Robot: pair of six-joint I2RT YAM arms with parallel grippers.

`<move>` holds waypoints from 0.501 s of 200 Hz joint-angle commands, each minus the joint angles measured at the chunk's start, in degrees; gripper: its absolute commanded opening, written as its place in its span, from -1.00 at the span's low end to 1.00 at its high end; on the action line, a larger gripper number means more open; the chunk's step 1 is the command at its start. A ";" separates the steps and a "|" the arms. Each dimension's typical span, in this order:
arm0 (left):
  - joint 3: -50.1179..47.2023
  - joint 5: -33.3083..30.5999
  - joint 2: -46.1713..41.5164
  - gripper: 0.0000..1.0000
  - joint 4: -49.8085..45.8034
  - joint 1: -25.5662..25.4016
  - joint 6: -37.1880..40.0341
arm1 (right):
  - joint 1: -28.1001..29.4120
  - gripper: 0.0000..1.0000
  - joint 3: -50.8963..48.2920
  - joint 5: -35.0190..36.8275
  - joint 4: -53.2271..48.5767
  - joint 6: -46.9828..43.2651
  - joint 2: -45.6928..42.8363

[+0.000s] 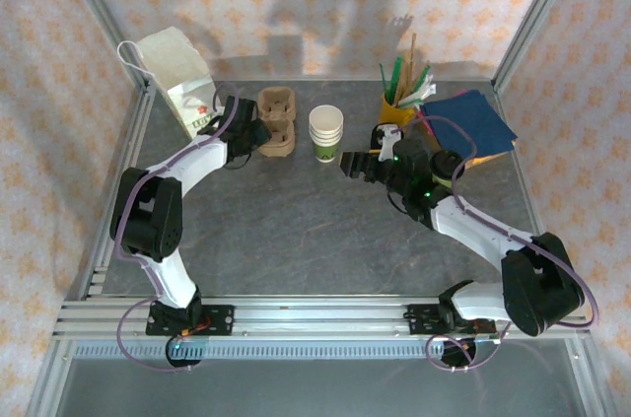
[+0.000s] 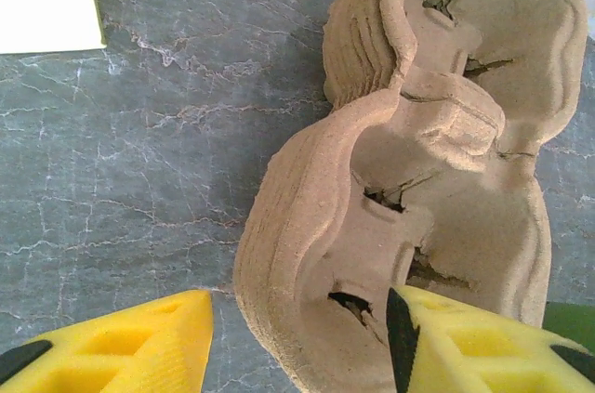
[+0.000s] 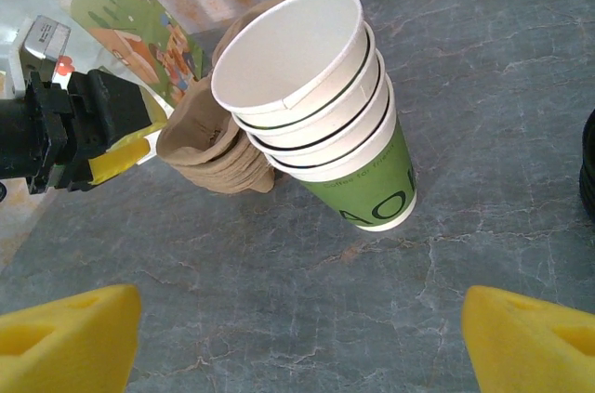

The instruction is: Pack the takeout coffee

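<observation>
Straddling the near rim of the pulp cup carrier [image 2: 437,179], the left gripper [image 2: 299,342] is held with its jaws parted. One yellow finger [image 2: 121,342] is set outside the wall, over the table [image 2: 139,151], and the other is set over a pocket. Nothing is clamped between them. This placement is judged to be a readying grip on the carrier wall, so that the carrier can be steadied or drawn out to receive a cup. From above, the carrier is seen at 11 o'clock from the table's middle, with a white paper bag [image 1: 175,70] at its 10 o'clock.

The right gripper [image 3: 297,333] is held well above the table with its jaws wide and nothing between them. It is aimed at the stack of lidless cups [image 3: 316,114], which stands at its 12 o'clock, just beside the carrier. A dark pile, taken to be the black lids [image 3: 588,165], is cut off at 3 o'clock of the stack. The wide opening is judged to suit the girth of a cup.

Where the takeout coffee itself stands cannot be told: no single lidded cup can be picked out with certainty. Packing is therefore judged to be at an early stage, with the carrier pockets unfilled.
</observation>
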 commanded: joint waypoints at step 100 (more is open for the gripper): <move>1.27 2.10 1.62 -0.18 2.68 0.31 -1.41 | 0.35 0.77 0.55 1.92 0.38 -1.15 0.92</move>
